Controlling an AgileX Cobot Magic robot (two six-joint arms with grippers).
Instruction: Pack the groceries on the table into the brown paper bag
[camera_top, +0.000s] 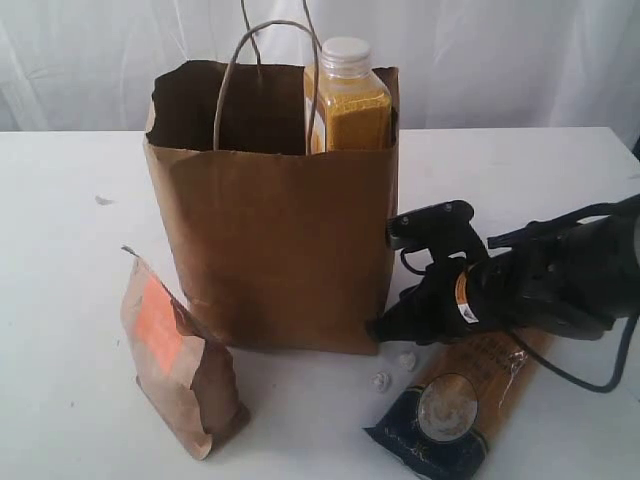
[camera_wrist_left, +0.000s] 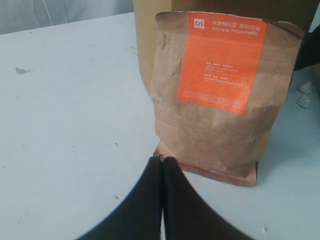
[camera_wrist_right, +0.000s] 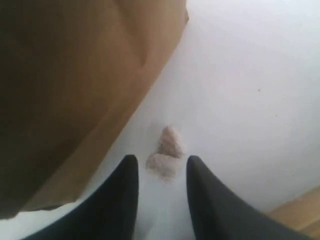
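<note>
Pasta packet (camera_top: 455, 405) flat at lower right, beside right gripper (camera_wrist_right: 159, 162).
Long axis slants toward upper right. Right fingers (camera_wrist_right: 120, 200) parted, empty; left gripper (camera_wrist_left: 161, 160) clenched before pouch (camera_wrist_left: 215, 95).

Left gripper (camera_wrist_left: 161, 161): closed. Both dark fingers (camera_wrist_left: 135, 205) pressed flat together along the inner edges, tips meeting, no gap. Seen in left wrist view only.

Right arm (camera_top: 570, 265): black, entering from the right edge of the exterior view, held low and near level, sloping slightly down toward the left. Wrist (camera_top: 475, 295) marked with a small orange-and-white label; black cable (camera_top: 590, 378) looped beneath. Right gripper (camera_top: 383, 328): pointing down and left, tips low. Same gripper (camera_wrist_right: 160, 167) in right wrist view: two dark fingers parted, clear gap between the tips, inner edges roughly parallel, not clamped on anything.
</note>
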